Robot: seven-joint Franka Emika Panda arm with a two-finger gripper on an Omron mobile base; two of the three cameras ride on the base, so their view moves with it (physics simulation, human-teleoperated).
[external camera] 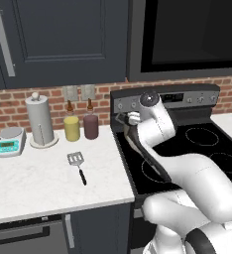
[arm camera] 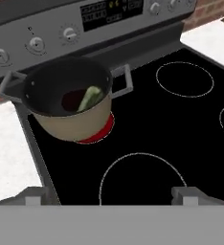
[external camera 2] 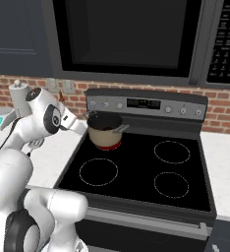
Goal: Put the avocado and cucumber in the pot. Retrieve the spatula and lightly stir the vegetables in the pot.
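Pot [arm camera: 68, 103] of tan enamel sits on the stove's [external camera 2: 136, 167] rear-left burner, which glows red beneath it, just below the control panel [external camera 2: 146, 104] with its knobs. Inside the dark interior lies the green cucumber [arm camera: 89, 97], leaning against the wall; a dark shape beside it may be the avocado, though that cannot be told for sure. The gripper [arm camera: 109, 194] hangs above the front-left burner ring, its jaws spread wide and holding nothing, the two fingertips [arm camera: 35, 195] standing far apart at the bottom of the hand view. On the white counter [external camera: 33, 183] left of the stove, the spatula [external camera: 77, 165] lies flat, slotted head toward the brick wall, near two bottles [external camera: 81, 124], a paper towel roll [external camera: 40, 121] and a small scale [external camera: 11, 141].
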